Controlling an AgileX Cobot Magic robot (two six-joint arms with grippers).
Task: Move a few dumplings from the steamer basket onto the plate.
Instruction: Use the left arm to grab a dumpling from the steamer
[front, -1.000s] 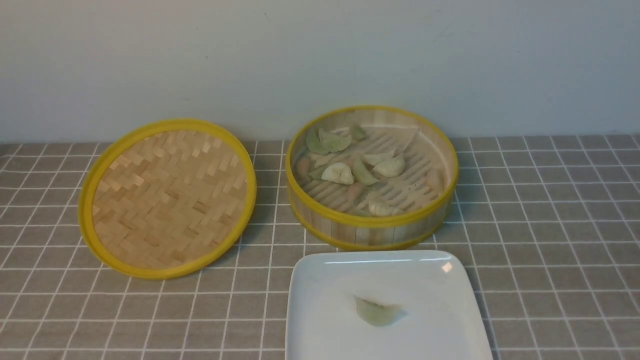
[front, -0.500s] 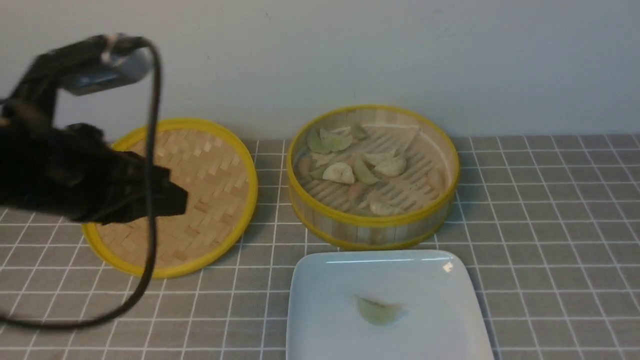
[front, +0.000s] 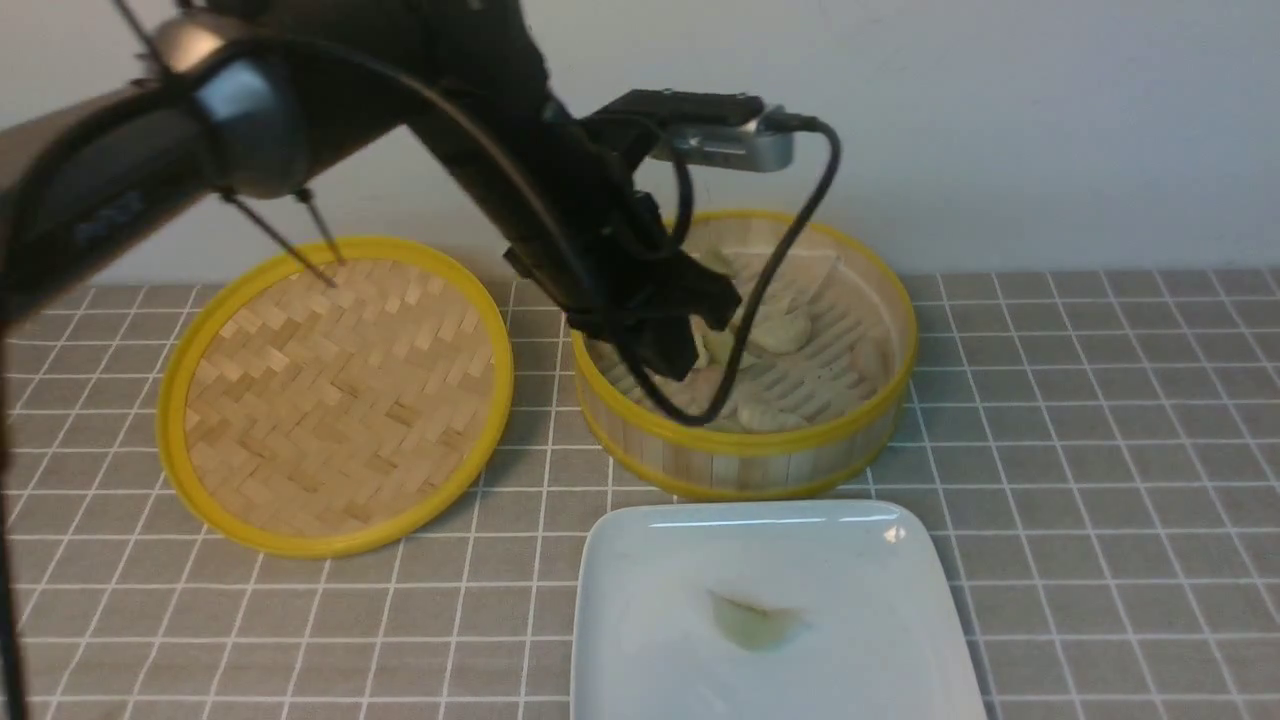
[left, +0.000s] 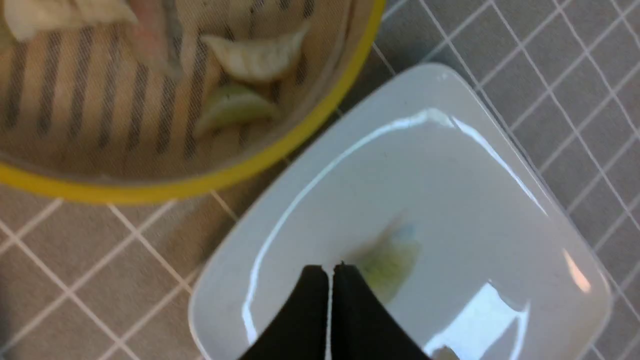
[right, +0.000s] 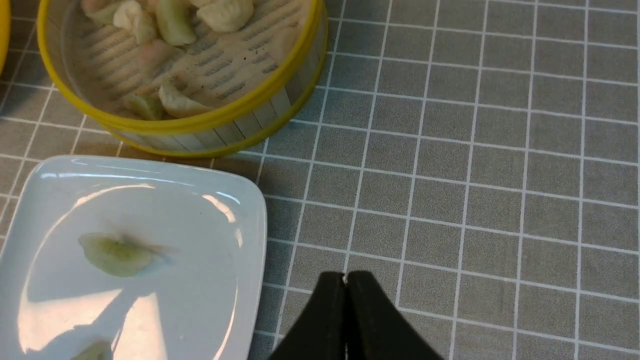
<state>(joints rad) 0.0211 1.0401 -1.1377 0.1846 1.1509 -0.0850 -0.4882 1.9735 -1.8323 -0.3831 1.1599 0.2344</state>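
The steamer basket stands at the back with several dumplings on its slatted floor. In front of it, the white plate holds two pale green dumplings. My left gripper hangs shut and empty over the basket's left side. In the left wrist view the left gripper points toward the plate and its green dumplings. My right gripper is shut and empty above the cloth beside the plate. It is out of the front view.
A shallow woven bamboo disc with a yellow rim lies left of the basket. The left arm's cable loops down over the basket. A grey checked cloth covers the table and a pale wall stands close behind.
The left arm has come in from the left. It was out of view one second ago, then over the woven disc, and is now above the basket. Dumplings and plate are unmoved.
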